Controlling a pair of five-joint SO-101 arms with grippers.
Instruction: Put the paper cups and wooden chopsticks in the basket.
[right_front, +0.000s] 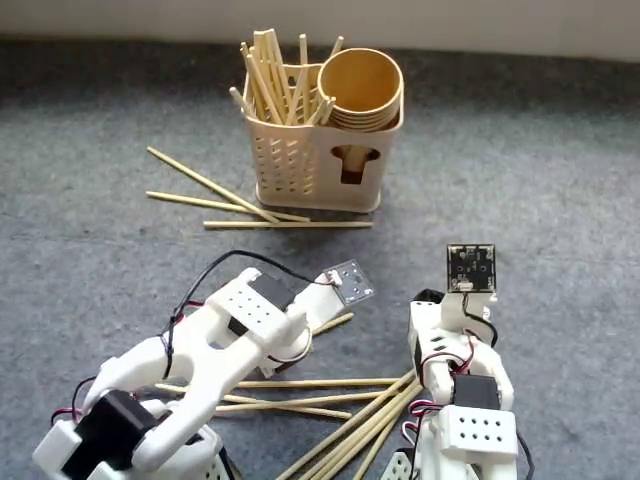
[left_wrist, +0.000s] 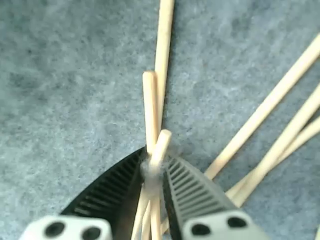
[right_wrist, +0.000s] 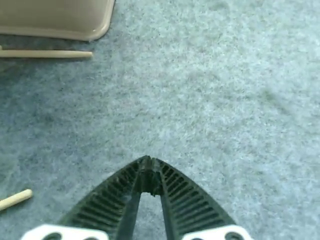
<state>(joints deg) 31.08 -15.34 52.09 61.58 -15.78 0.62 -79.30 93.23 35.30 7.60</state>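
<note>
Grey carpet (right_front: 540, 200) covers the table.

Far centre: cream perforated plastic basket (right_front: 300, 175), upright, with two compartments. We note a bundle of upright pale wooden chopsticks (right_front: 275, 85) in its left compartment and a nested stack of tan paper cups (right_front: 362, 85) in its right one.

Just left of and near the basket's foot, three loose wooden chopsticks (right_front: 215, 205) lie flat on the carpet. The nearest of them runs along the basket's front.

Near centre, between the two arms: a scattered heap of long wooden chopsticks (right_front: 320, 382), some crossing one another.

White left arm (right_front: 230, 330) sits near left, angled toward the heap. Its black ribbed left gripper (left_wrist: 156, 165) is clamped on gripped wooden chopsticks (left_wrist: 151, 110). We count at least two, their ends poking out past the fingertips and crossing slightly. More sticks of the heap lie on the carpet just beyond and to the side.

White right arm (right_front: 465, 380) sits near right, pointing away toward the far side. Its black ribbed right gripper (right_wrist: 149, 172) has its jaws together, tips touching, with nothing between them, over bare carpet. The right wrist view catches a corner of the basket (right_wrist: 60, 17) farther off, with one chopstick (right_wrist: 47, 53) lying alongside it.
</note>
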